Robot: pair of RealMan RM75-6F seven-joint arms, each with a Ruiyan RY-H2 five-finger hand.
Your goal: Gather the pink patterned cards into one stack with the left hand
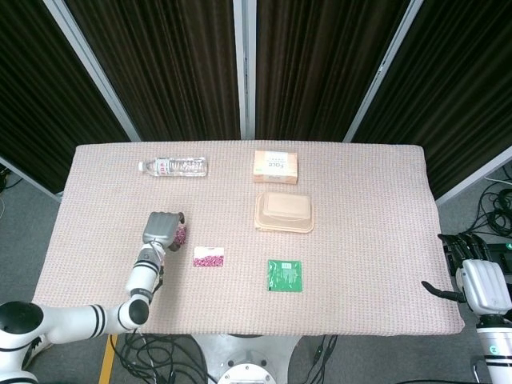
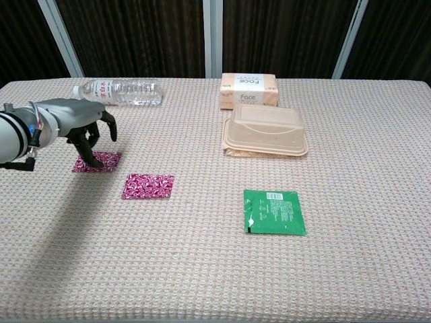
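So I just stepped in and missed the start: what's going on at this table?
The robot is gathering pink patterned cards with its left hand. That hand is over the far-left card, fingers down on it. The second card lies apart, nearer the middle, so nothing is stacked yet. The right hand sits idle off the table's right edge.
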